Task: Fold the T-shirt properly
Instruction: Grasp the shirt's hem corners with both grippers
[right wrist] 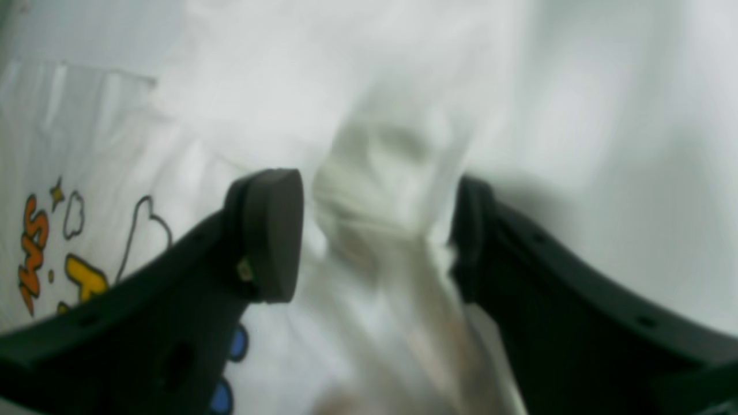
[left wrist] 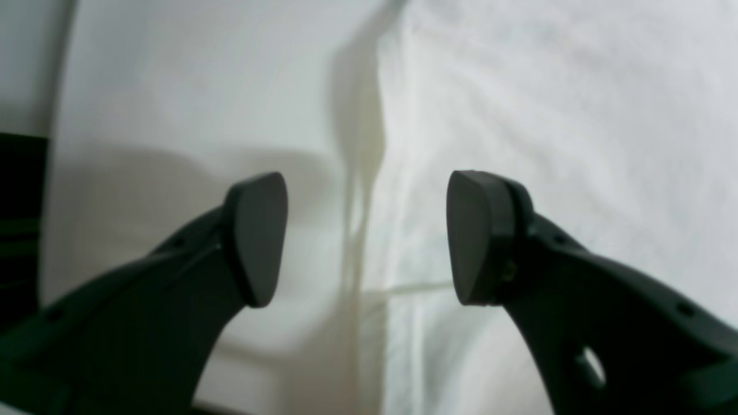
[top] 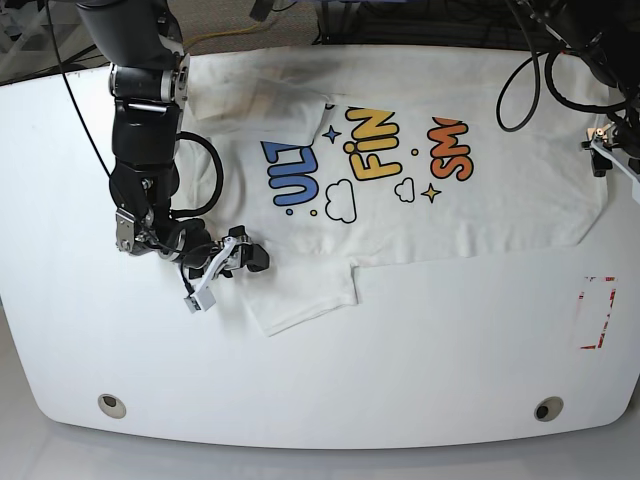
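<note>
T-shirt (top: 420, 190) soft, limp; grip sleeve edge at 7 o'clock. Right tool (right wrist: 377, 236) open astride bunched cloth; left tool (left wrist: 366, 236) open, empty.

White T-shirt (top: 480, 210), blue, yellow, orange lettering, dark-outlined clouds, small stars; white table (top: 330, 380); black grippers.

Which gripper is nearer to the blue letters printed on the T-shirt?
The right. The right gripper is at the sleeve beside the blue letters of the T-shirt; the left gripper is at the opposite edge.
</note>
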Controlling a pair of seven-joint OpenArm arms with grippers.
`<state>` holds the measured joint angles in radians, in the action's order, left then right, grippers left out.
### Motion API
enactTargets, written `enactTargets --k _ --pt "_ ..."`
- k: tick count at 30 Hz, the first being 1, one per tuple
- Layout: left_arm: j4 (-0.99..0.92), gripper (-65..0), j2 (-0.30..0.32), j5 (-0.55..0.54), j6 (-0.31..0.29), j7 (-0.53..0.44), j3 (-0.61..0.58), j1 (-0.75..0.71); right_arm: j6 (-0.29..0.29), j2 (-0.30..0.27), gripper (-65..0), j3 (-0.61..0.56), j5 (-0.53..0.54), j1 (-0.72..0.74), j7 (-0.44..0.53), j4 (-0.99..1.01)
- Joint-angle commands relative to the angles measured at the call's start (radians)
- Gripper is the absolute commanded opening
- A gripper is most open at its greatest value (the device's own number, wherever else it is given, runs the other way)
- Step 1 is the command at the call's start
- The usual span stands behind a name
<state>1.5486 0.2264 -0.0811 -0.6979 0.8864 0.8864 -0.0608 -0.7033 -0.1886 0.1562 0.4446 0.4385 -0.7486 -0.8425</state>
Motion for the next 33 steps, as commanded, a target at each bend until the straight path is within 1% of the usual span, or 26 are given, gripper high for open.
enactTargets --k 1,3,5,7,8,10,11,13,17,21,25,28,30,33 --pt "-0.033 -24.7 0.046 -0.016 0.000 -0.023 -0.002 0.039 0.005 0.002 -29.3 0.001 -0.010 0.021 0.004 -0.008" --pt "-0.072 -24.2 0.061 -0.016 0.000 -0.023 -0.002 0.071 0.005 0.004 -32.5 0.001 -0.010 0.023 0.007 -0.008" --pt "-0.121 -19.9 0.077 -0.018 0.000 -0.023 -0.003 0.105 0.005 0.004 -39.8 0.001 -0.010 0.023 0.007 -0.008" --pt "-0.175 -13.1 0.100 -0.023 0.000 -0.023 -0.005 0.135 0.005 0.004 -48.5 0.001 -0.010 0.024 0.007 -0.008" --pt "-0.198 -10.7 0.109 -0.023 0.000 -0.023 -0.009 0.152 0.005 0.004 -52.3 0.001 -0.010 0.024 0.007 -0.008" --pt "-0.247 -8.2 0.127 -0.024 0.005 -0.025 -0.032 0.186 0.005 0.004 -58.5 0.000 -0.010 0.024 0.007 -0.010" --pt "-0.277 -8.5 0.140 -0.024 0.005 -0.026 -0.049 0.206 0.005 0.005 -61.4 0.000 -0.010 0.024 0.007 -0.011" --pt "-0.314 -8.9 0.150 -0.026 0.004 -0.028 -0.071 0.227 0.005 0.005 -62.6 0.000 -0.010 0.024 0.007 -0.011" --pt "-0.405 -8.9 0.159 -0.026 0.007 -0.031 -0.115 0.286 0.005 0.005 -62.6 0.000 -0.010 0.019 0.007 -0.011" --pt "-0.492 -8.9 0.159 -0.019 0.008 -0.080 -0.163 0.332 0.005 0.005 -62.6 0.000 -0.010 0.018 0.007 -0.013" --pt "-0.546 -8.9 0.159 -0.019 0.010 -0.102 -0.238 0.338 0.005 0.005 -62.6 0.000 -0.010 0.016 0.007 -0.013" --pt "-0.549 -10.0 0.159 -0.019 0.010 -0.111 -0.276 0.338 0.005 0.005 -62.6 0.000 -0.010 0.016 0.007 -0.014" --pt "-0.561 -14.4 0.159 -0.019 0.019 -0.123 -0.278 0.338 0.005 0.005 -62.6 0.000 -0.008 0.016 0.007 -0.014" --pt "-0.572 -28.9 0.159 -0.019 0.062 -0.140 -0.276 0.338 0.005 0.005 -62.8 0.001 -0.008 0.016 0.007 -0.016"
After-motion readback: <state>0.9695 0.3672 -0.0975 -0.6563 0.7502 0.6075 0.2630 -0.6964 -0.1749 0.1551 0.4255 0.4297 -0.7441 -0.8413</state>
